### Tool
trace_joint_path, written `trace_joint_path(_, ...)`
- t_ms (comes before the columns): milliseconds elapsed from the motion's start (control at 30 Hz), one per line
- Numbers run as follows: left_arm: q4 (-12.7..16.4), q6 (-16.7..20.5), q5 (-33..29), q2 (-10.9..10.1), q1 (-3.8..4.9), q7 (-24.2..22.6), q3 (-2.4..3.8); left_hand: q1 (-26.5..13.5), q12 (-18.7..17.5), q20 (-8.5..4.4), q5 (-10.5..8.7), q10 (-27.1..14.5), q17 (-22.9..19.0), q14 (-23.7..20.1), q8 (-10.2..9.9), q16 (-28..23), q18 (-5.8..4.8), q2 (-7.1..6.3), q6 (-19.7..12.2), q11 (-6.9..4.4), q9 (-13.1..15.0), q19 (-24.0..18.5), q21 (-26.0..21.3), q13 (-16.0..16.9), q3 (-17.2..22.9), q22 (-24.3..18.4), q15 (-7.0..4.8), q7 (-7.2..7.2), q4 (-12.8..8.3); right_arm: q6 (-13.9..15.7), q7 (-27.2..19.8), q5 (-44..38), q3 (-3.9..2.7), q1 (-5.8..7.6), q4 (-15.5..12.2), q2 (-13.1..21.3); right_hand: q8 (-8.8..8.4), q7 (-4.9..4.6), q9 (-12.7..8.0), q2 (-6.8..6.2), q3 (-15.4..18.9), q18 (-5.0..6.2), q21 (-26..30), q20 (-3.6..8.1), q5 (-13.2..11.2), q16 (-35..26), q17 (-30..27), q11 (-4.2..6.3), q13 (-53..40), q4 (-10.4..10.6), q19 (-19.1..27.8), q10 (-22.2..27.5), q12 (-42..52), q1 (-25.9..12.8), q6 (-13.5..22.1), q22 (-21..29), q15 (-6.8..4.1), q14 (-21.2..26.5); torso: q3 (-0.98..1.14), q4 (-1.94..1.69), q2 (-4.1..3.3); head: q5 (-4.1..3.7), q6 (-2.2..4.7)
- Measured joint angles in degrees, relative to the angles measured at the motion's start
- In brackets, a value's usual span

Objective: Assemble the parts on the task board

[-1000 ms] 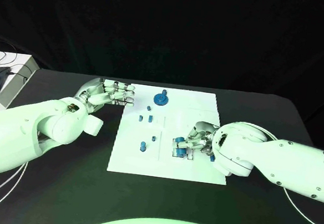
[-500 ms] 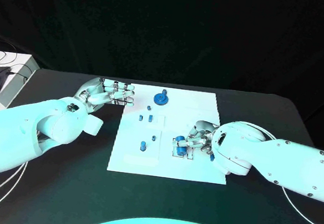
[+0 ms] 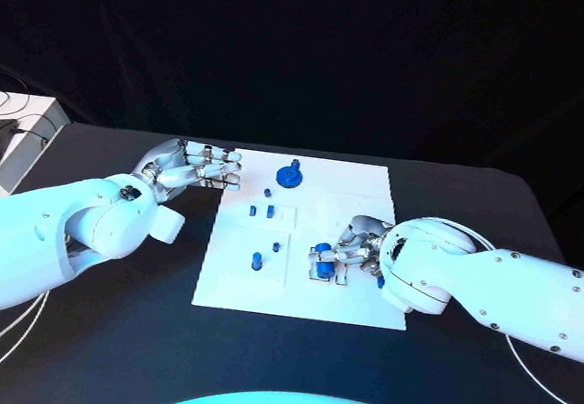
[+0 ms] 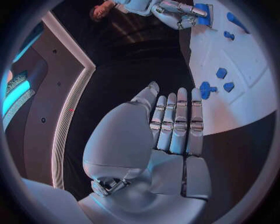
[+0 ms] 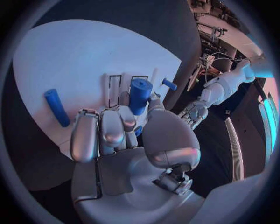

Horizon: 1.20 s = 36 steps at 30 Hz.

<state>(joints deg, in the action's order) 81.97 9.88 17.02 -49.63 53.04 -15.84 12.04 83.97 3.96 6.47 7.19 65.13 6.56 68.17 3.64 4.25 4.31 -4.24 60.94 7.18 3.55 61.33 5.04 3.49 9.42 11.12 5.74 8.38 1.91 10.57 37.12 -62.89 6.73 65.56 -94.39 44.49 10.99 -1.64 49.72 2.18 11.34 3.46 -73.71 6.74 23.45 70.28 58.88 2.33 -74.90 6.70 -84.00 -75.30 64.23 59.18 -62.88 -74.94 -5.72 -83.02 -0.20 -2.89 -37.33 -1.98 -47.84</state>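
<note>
The white task board (image 3: 339, 196) lies mid-table with several small blue parts on it. A round blue part (image 3: 290, 175) stands near its far edge. My right hand (image 3: 358, 249) rests over the board's right half and holds a blue cylinder (image 3: 326, 261) between thumb and fingers. In the right wrist view this cylinder (image 5: 140, 95) stands tilted over slots in the board (image 5: 70, 56). A second blue cylinder (image 5: 57, 107) lies flat nearby, and a small blue peg (image 5: 169, 84) stands beyond. My left hand (image 3: 190, 163) hovers by the board's far left corner, fingers (image 4: 175, 122) straight, holding nothing.
A white box (image 3: 8, 150) with a mouse and cables sits at the table's far left edge. Small blue parts (image 4: 207, 88) stand on the board (image 4: 245, 60) just ahead of my left hand. Black table surrounds the board.
My right hand has kept the blue cylinder still in its grip over the board's slots. The left hand has stayed where it was.
</note>
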Motion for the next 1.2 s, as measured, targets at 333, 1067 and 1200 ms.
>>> trace_joint_path(333,0.0,0.0,0.0,0.0,0.0,0.0,0.0,0.0,0.0,0.0,0.0,0.0,0.0,0.0,0.0,0.0,0.0,0.0,0.0,0.0,0.0,0.0,0.0,0.0,0.0,0.0,0.0,0.0,0.0,1.1,0.0,-0.3,0.08,-0.3,0.1,0.0,-0.03,-0.08,-0.2,-6.55,-5.7,0.01,0.0,0.0,-13.3,0.0,0.2,-0.18,0.0,9.0,0.0,0.2,0.0,-4.4,-0.1,0.0,-0.02,0.0,0.07,0.02,0.02,0.09,-0.05)
trace_joint_path(1067,-0.1,0.0,-0.3,0.1,0.0,0.0,0.0,0.0,0.0,0.0,0.0,0.0,0.0,0.0,0.0,0.0,0.0,0.0,0.0,0.0,0.0,0.0,0.0,0.0,-0.2,-0.1,0.0,0.0,0.2,3.0,-2.3,-0.2,0.12,-0.75,-2.5,3.7,0.42,-0.07,0.1,-5.1,-5.3,0.01,0.0,0.0,-13.4,0.0,0.3,-0.17,0.0,8.2,0.0,0.2,0.0,-4.9,-0.1,0.0,-0.02,0.0,0.12,-0.01,0.02,0.05,-0.01)
trace_joint_path(1200,-0.1,0.0,-0.3,0.1,-0.01,0.0,0.0,0.0,0.0,0.0,0.0,0.0,0.0,0.0,0.0,0.0,0.0,0.0,0.0,0.0,0.0,0.0,0.0,0.0,-0.2,-0.1,0.0,0.0,0.2,3.7,-4.3,0.2,-0.07,-0.68,-3.9,6.5,0.42,-0.07,0.1,-2.7,-2.7,0.01,0.0,0.0,-11.2,0.0,0.4,-0.17,0.0,4.8,0.0,0.2,0.0,-3.4,-0.1,0.0,-0.02,0.0,0.12,0.02,0.01,0.04,0.09)
